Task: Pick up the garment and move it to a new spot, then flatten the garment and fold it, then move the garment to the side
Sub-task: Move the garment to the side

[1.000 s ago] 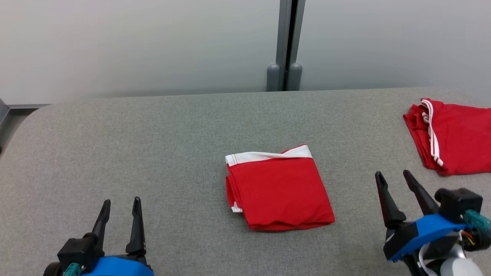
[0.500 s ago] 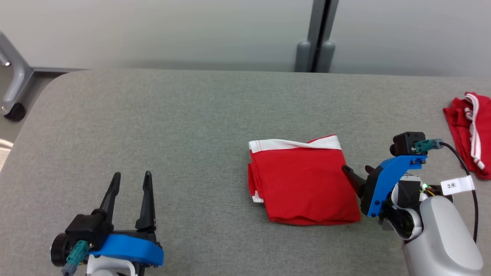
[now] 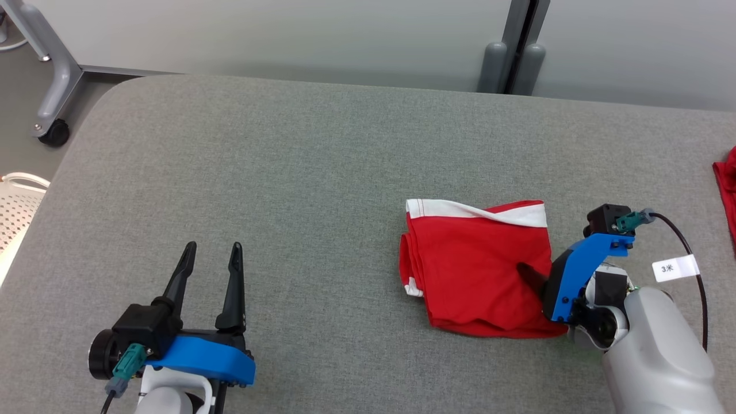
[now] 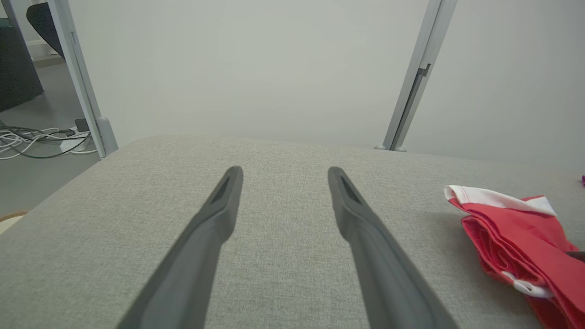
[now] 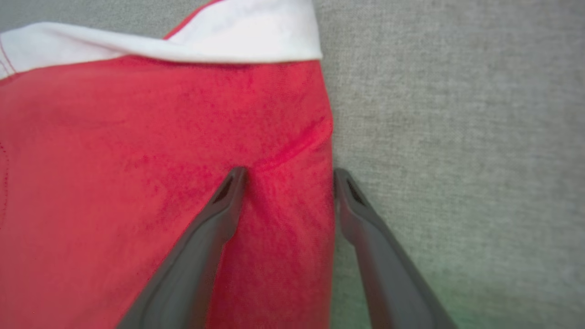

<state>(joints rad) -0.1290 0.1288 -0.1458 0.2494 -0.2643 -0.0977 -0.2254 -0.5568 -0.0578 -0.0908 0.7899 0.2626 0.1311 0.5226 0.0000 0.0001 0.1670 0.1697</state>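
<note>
The left gripper (image 3: 213,245) and the right gripper (image 5: 289,172) are each built of two long, tapering dark fingers (image 3: 233,287) on a blue mount (image 3: 575,270), with a black block and teal connector (image 3: 628,220) attached. The right forearm is cased in a silver-grey shell (image 3: 661,351), and a white tag (image 3: 675,268) marked "3米" is fixed to its thin black cable (image 3: 702,310).

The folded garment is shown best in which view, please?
The head view: nearly the whole garment is in frame, white band included. The right wrist view gives a blurry close-up of one edge; the left wrist view catches part.
</note>
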